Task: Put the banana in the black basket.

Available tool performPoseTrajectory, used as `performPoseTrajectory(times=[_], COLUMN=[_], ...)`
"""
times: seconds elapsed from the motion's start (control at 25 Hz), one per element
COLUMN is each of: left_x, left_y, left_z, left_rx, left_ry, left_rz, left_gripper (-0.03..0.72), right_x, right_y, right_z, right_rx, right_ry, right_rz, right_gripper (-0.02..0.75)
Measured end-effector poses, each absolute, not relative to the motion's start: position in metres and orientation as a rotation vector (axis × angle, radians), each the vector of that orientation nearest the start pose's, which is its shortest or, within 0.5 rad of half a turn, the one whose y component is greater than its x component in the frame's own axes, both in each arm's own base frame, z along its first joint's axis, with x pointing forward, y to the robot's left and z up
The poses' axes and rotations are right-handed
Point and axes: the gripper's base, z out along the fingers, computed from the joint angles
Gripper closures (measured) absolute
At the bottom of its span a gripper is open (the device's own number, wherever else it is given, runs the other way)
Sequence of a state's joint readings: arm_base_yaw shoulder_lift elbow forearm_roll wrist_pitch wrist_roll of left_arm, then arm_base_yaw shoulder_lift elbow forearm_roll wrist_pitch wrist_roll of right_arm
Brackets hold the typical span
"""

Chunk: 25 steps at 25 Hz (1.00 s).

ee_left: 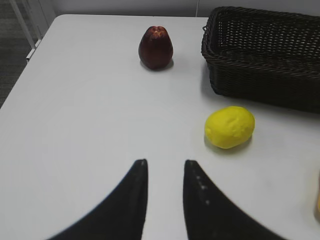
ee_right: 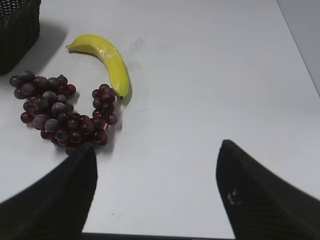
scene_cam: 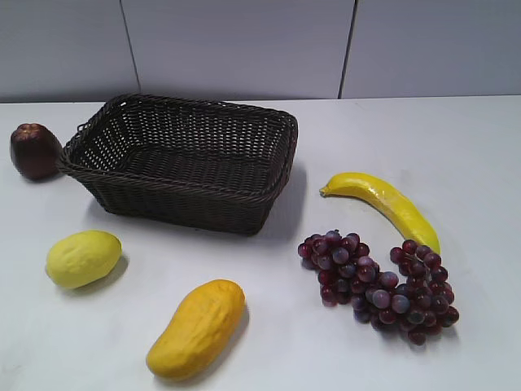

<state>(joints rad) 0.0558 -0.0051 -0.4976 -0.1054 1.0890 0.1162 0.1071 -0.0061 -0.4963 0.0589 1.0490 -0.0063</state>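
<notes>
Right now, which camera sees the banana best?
The right wrist view: the whole banana lies clear on the white table, only its lower tip touching the grapes. The exterior view also shows it, beside the black basket, with its lower end by the grapes. The left wrist view misses it completely.

The white desk (scene_cam: pixel 456 147) carries 6 things. The black basket (scene_cam: pixel 183 159) sits toward the back left, with a dark red fruit (scene_cam: pixel 34 151) just beside its left end. In front of the basket lie a pale yellow lemon-like fruit (scene_cam: pixel 83 258) and an orange-yellow mango-shaped fruit (scene_cam: pixel 197 327). To the right, the banana (scene_cam: pixel 383 204) lies with its lower end touching a bunch of purple grapes (scene_cam: pixel 378 285).
</notes>
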Motion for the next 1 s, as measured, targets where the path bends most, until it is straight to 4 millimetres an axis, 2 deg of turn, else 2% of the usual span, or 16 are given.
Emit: performPoseTrajectory(times=[0.72, 0.88, 1.0], left_x=[-0.006, -0.006, -0.006], left_y=[-0.009, -0.009, -0.009], left_z=[0.275, 0.275, 0.275], left_rx=[0.069, 0.069, 0.069], left_ry=[2.064, 2.064, 2.064], left_rz=[-0.021, -0.021, -0.021], left_gripper=[0.449, 0.449, 0.449], right_x=[-0.006, 0.008, 0.030], right_y=[0.004, 0.005, 0.007], right_z=[0.282, 0.294, 0.302], right_rx=[-0.114, -0.106, -0.098], right_ry=[1.999, 1.949, 1.939], right_rz=[0.136, 0.137, 0.137], right_gripper=[0.147, 0.147, 0.147])
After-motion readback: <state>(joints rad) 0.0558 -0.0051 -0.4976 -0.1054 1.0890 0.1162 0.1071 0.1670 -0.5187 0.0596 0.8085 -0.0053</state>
